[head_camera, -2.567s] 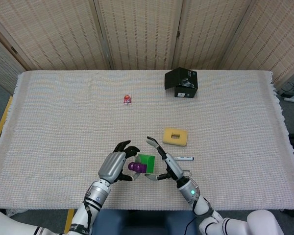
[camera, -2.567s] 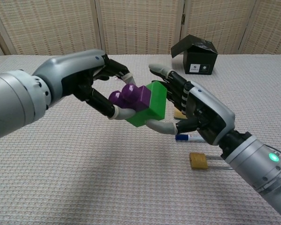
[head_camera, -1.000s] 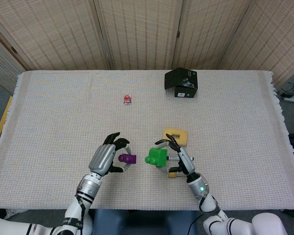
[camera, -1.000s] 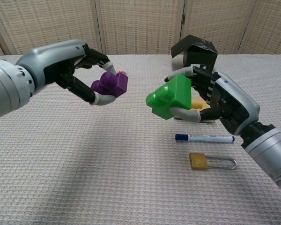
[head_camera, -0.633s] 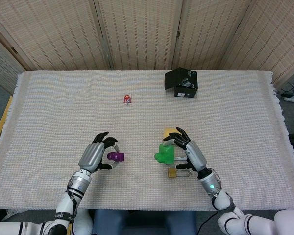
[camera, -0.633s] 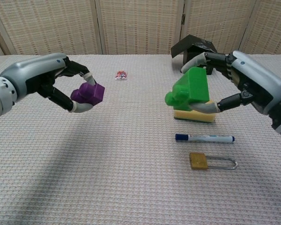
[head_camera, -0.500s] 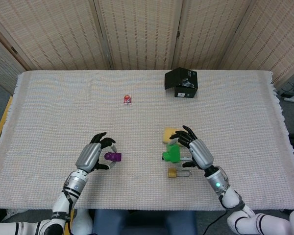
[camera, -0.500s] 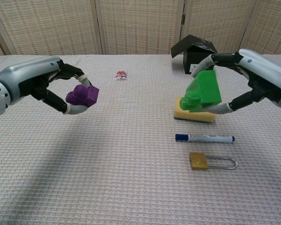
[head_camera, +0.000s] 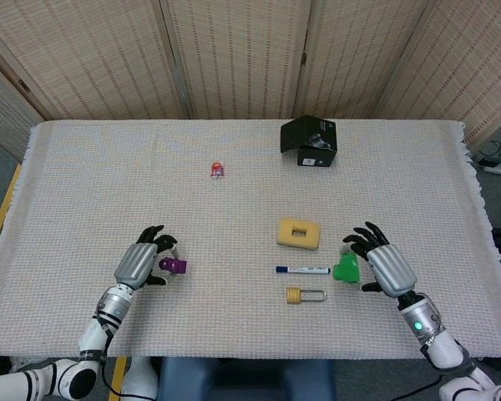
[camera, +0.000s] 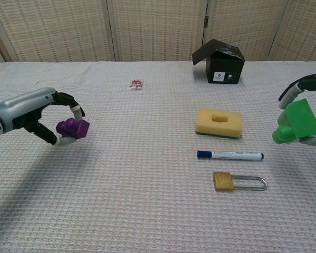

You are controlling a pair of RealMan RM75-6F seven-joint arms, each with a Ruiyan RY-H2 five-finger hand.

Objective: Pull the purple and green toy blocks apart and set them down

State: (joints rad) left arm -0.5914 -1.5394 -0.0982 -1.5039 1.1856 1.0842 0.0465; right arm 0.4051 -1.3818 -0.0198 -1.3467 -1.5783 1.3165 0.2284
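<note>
The two blocks are separated and far apart. My left hand (head_camera: 139, 265) (camera: 39, 117) holds the purple block (head_camera: 173, 266) (camera: 73, 128) between thumb and fingers, low over the cloth at the front left. My right hand (head_camera: 381, 269) (camera: 305, 100) grips the green block (head_camera: 347, 268) (camera: 296, 122) at the front right; in the chest view the hand is mostly cut off by the frame's right edge. Whether either block touches the cloth I cannot tell.
Between the hands lie a yellow sponge (head_camera: 298, 233) (camera: 218, 122), a blue marker (head_camera: 303, 270) (camera: 230, 155) and a brass padlock (head_camera: 304, 295) (camera: 238, 181). A black box (head_camera: 310, 140) (camera: 220, 62) stands at the back. A small red toy (head_camera: 217, 170) (camera: 136, 84) lies mid-left.
The joined blocks came apart. Since then my left hand has carried the purple block left and down, and my right hand has carried the green block right, past the sponge and marker.
</note>
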